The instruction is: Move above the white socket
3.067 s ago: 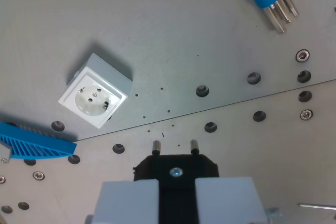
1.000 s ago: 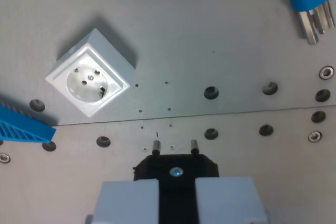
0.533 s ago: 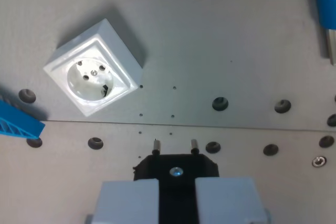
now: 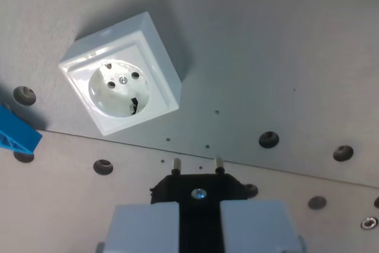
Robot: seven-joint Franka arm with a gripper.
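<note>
The white socket [image 4: 121, 84] is a square box with a round two-hole face. It sits on the grey metal plate [image 4: 266, 45] in the upper left of the wrist view. My gripper [image 4: 199, 207] is at the bottom centre, shut on a black plug [image 4: 198, 189]. The plug's two metal pins [image 4: 176, 163] point toward the plate. The socket lies up and to the wrist view's left of the pins, not under them.
A blue plastic part [image 4: 15, 134] pokes in at the left edge, just below and left of the socket. A seam crosses the plate below the socket. Several round holes [image 4: 269, 140] and a screw [image 4: 368, 223] line it.
The camera has moved closer and toward the socket, which now looks larger and nearer the centre. The blue tool at top right has left the view. The plug stays held.
</note>
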